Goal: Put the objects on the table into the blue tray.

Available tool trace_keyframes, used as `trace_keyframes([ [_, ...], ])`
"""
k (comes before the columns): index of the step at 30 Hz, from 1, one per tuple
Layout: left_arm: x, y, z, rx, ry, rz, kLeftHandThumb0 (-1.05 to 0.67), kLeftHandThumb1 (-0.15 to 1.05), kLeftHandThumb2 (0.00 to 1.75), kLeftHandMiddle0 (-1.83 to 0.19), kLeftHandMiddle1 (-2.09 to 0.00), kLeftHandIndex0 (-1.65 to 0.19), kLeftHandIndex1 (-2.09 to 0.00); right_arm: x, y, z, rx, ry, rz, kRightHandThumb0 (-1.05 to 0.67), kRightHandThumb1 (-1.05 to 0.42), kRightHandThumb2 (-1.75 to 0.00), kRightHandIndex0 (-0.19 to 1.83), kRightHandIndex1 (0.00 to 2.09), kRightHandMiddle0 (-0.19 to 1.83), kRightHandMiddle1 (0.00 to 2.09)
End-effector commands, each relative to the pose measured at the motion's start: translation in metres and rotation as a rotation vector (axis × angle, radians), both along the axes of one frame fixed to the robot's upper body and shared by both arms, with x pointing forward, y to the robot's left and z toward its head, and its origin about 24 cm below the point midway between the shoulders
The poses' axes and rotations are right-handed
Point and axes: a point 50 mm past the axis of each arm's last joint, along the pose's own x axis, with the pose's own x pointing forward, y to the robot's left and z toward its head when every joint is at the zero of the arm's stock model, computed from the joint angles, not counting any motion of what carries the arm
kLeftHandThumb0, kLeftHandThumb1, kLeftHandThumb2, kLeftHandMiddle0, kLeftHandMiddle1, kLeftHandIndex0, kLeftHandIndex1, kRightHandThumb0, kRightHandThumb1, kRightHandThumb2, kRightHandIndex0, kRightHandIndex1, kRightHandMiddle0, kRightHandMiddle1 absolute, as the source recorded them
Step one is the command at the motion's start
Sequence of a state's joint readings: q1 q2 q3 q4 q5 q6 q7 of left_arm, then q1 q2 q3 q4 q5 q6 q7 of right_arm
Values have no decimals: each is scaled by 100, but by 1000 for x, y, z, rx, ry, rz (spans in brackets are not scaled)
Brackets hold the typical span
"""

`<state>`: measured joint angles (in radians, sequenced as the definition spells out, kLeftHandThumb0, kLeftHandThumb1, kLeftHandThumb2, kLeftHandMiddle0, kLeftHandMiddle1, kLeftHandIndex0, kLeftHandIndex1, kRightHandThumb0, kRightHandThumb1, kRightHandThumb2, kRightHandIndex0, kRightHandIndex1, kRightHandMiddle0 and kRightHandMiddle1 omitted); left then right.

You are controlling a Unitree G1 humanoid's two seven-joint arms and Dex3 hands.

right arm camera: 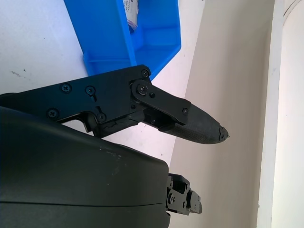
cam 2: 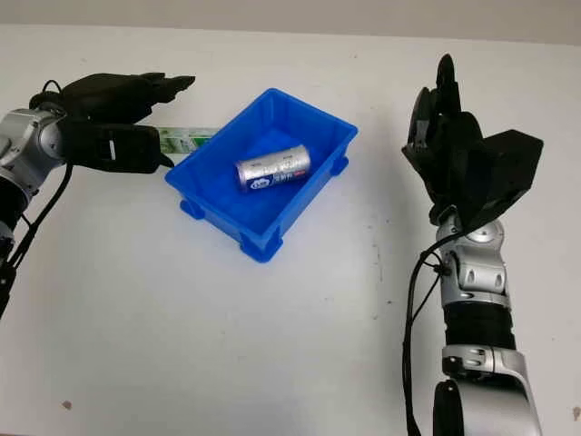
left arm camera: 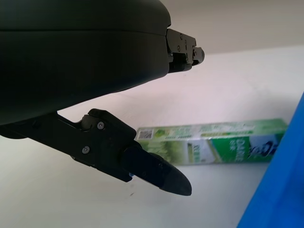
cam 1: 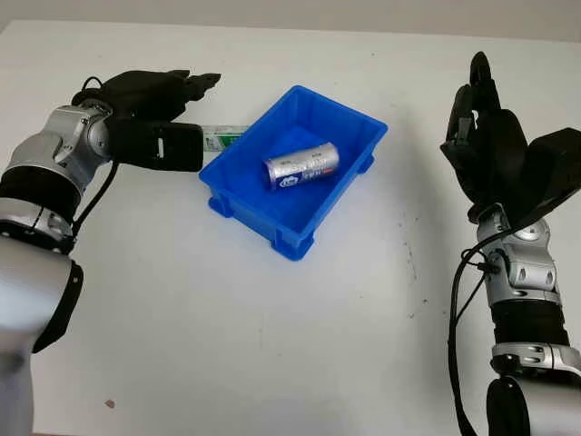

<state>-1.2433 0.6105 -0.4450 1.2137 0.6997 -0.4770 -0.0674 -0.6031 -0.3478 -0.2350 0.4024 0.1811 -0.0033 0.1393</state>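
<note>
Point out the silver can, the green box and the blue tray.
silver can (cam 1: 301,166): left eye view, middle of its side, lying in the tray.
green box (left arm camera: 213,147): left wrist view, its printed long face.
blue tray (cam 1: 238,204): left eye view, near left wall.

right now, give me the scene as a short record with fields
tray: blue tray at the table's middle
in tray: silver can lying on its side
still on table: green box lying flat beside the tray, on the left hand's side
left hand: left hand over the green box, open, not gripping it
right hand: right hand raised off to the tray's other side, open
surface: white table
</note>
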Motion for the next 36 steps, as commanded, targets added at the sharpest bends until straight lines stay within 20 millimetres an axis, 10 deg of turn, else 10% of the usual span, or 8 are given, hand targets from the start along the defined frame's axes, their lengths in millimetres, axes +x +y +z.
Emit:
trace_keyframes([
  [1,-1,1,-6,-25,-15,-3,-41,92,7,-25,-9,-20,-11,-2,0,2,7,-19,1,-60,-105,-81,-19,0,-19,0],
  [6,0,-5,-13,-28,-44,-18,-39,99,7,-44,-13,-33,-14,-4,0,2,13,-22,8,-60,-105,-81,-19,0,-19,0],
  [8,1,-7,-16,-18,-38,-4,-35,99,5,-17,-146,-41,-9,-5,0,2,22,-22,4,-60,-105,-80,-19,0,-19,0],
  [11,3,-9,-19,13,-31,11,-33,100,6,-23,-201,-46,-8,-6,0,2,24,-19,-3,-60,-105,-80,-19,0,-19,0],
  [15,3,-12,-24,117,-23,2,-36,101,5,-37,-82,-53,-8,-7,0,2,30,-19,1,-61,-105,-80,-19,0,-19,0],
  [27,6,-19,-33,302,28,16,-42,101,6,-6,-182,-57,-11,-8,2,3,53,-26,10,-59,-105,-81,-19,0,-19,0],
  [31,6,-19,-35,369,-83,9,-45,104,23,-53,-208,-26,-193,-8,2,3,39,-21,3,-59,-105,-81,-19,0,-19,0],
  [36,6,-16,-33,384,-130,36,-48,105,42,-65,-209,-14,-209,-7,0,3,39,-23,7,-59,-105,-80,-19,0,-19,0],
])
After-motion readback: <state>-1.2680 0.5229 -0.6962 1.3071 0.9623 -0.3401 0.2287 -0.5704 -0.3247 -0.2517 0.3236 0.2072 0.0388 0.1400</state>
